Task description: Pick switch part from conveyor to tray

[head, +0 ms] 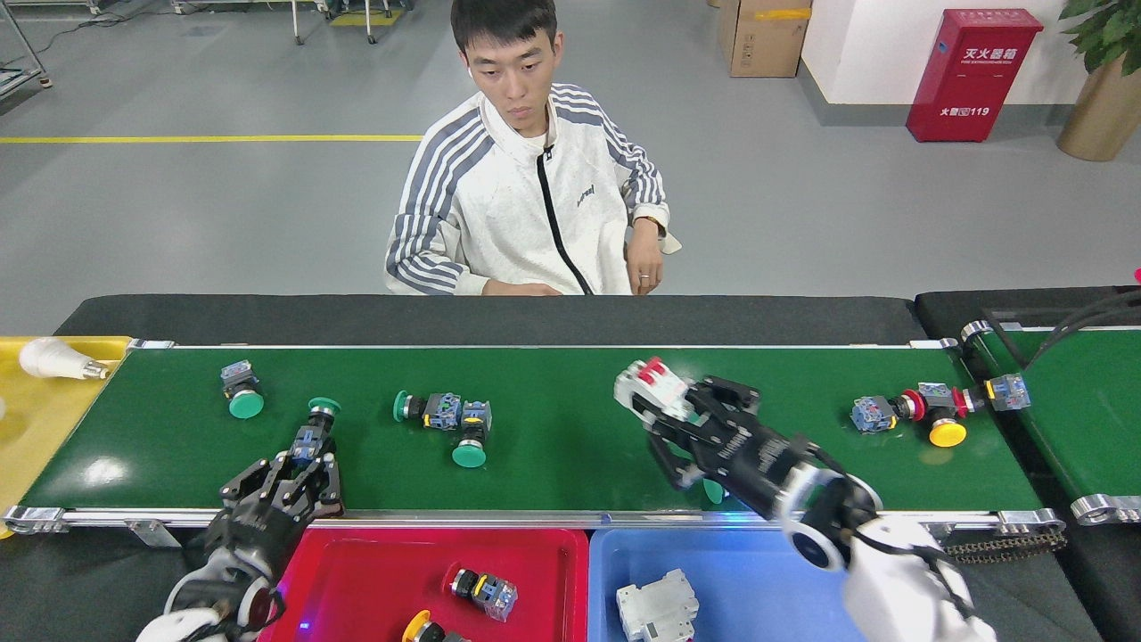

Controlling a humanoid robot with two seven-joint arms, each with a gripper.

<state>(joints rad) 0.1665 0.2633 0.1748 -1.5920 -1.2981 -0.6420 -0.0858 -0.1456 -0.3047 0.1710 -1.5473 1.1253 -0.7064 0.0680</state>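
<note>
Switch part (652,387), white with red levers, sits clamped in the right end effector (670,419); left end effector (290,481) grips one green-capped button (312,434) at seven o'clock.

Belt centre (562,437) lies bare — green buttons (450,423) crowd its left.

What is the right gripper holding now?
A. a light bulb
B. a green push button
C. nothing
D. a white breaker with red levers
D: the right gripper is shut on the white breaker, red levers showing, and holds it above the green belt.
</note>
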